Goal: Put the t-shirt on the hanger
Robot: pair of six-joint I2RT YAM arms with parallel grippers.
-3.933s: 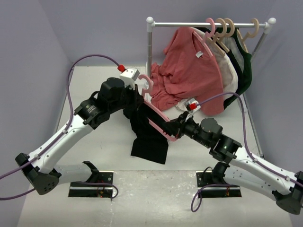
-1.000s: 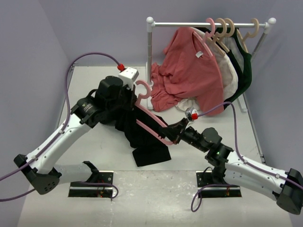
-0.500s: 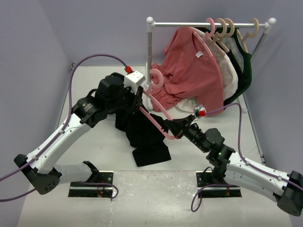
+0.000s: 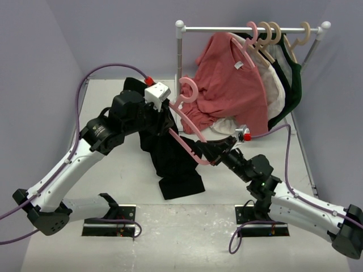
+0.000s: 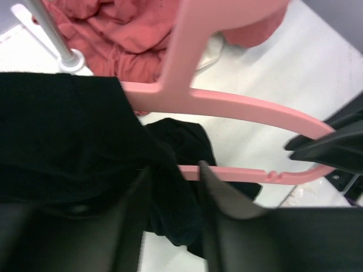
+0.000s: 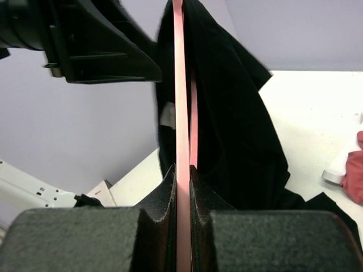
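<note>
The right tool (image 6: 182, 170) is clamped on one end of the hanger (image 5: 238, 107), bracing it above the middle of the surface (image 4: 113, 170), seemingly so the left tool (image 5: 174, 170), opening at the t-shirt (image 4: 173, 164), can draw cloth over it.

A white clothes rail (image 4: 227, 28) stands at the table's far side. From it hang a salmon-red shirt (image 4: 232, 85), a cream garment (image 4: 276, 85) and a dark green garment (image 4: 295, 85).

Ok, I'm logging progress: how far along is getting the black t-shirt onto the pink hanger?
Done: the right hand clamps the hanger at one end, and one hanger shoulder sits under the t-shirt. In hand: the left hand is letting go of bunched cloth by the bottom bar. Remaining: the other shoulder is bare.
</note>
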